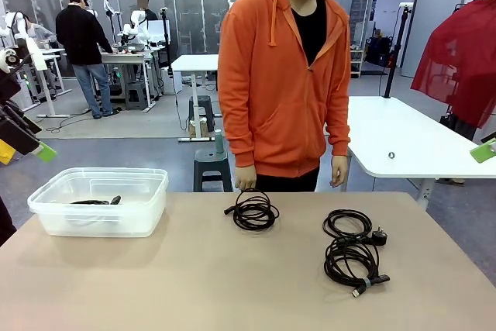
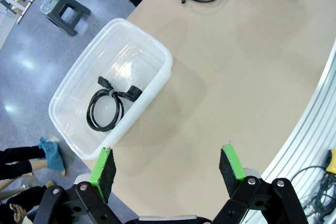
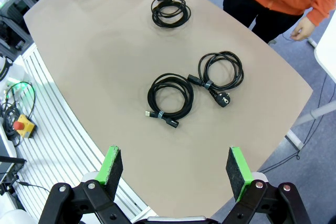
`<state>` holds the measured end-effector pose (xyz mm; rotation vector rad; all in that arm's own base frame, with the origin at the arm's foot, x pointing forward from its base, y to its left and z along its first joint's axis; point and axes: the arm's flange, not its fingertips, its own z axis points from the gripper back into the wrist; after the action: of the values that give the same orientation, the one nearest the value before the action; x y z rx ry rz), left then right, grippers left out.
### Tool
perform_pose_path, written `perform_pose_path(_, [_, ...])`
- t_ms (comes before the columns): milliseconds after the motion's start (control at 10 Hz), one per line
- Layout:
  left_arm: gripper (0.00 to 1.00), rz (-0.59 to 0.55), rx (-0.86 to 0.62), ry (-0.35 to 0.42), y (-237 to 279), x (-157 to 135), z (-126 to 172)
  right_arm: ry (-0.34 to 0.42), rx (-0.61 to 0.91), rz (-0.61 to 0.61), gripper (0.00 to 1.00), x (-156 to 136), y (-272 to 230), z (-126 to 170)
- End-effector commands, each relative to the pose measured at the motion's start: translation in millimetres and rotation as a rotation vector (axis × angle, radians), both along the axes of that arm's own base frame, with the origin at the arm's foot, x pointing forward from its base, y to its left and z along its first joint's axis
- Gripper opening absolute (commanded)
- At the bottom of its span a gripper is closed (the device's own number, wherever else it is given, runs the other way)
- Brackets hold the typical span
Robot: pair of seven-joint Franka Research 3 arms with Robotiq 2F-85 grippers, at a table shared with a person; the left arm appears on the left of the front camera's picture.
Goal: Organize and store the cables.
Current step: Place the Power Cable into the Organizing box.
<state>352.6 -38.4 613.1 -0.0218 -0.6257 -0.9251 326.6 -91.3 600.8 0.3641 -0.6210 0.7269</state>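
Observation:
Three coiled black cables lie on the tan table: one in the middle (image 1: 254, 211) (image 3: 169, 10) and two at the right, a farther coil (image 1: 349, 225) (image 3: 220, 71) and a nearer one (image 1: 353, 261) (image 3: 169, 95). A further coiled cable (image 2: 107, 106) (image 1: 93, 201) lies inside a clear plastic bin (image 1: 101, 222) (image 2: 157, 45) at the table's left. My left gripper (image 2: 167, 169) hangs open high over the table beside the bin, holding nothing. My right gripper (image 3: 174, 167) is open too, high above the near right edge, well short of the two right coils.
A person in an orange hoodie (image 1: 283, 75) stands at the far edge, hands (image 1: 338, 172) down at their sides. A red emergency button (image 3: 20, 126) lies on the ribbed metal surface by the table's near side. A white table (image 1: 403, 141) and a stool (image 1: 211, 167) stand behind.

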Motion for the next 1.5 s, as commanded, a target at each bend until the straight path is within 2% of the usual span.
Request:
perform_pose_path(0, [1.00,0.015,0.000,-0.001,-1.7,-0.4,1.1,-0.006,0.007,0.015,1.00,-0.6,-0.5,-0.2])
perform_pose_path(100, [1.00,0.015,0.000,-0.001,-1.7,-0.4,1.1,0.000,0.000,0.000,1.00,0.0,0.0,0.0])
perform_pose_path(400, [1.00,0.015,0.000,-0.001,-1.7,-0.4,1.1,-0.014,-0.127,0.111,1.00,12.1,21.0,7.3])
perform_pose_path(800, [1.00,0.015,0.000,-0.001,-1.7,-0.4,1.1,0.019,-0.256,0.201,1.00,42.7,47.4,11.2])
perform_pose_path(1100, [1.00,0.015,0.000,-0.001,-1.7,-0.4,1.1,0.050,-0.340,0.243,1.00,81.7,69.9,1.1])
perform_pose_path(1400, [1.00,0.015,0.000,-0.001,-1.7,-0.4,1.1,0.045,-0.442,0.330,1.00,114.7,91.2,-19.0])
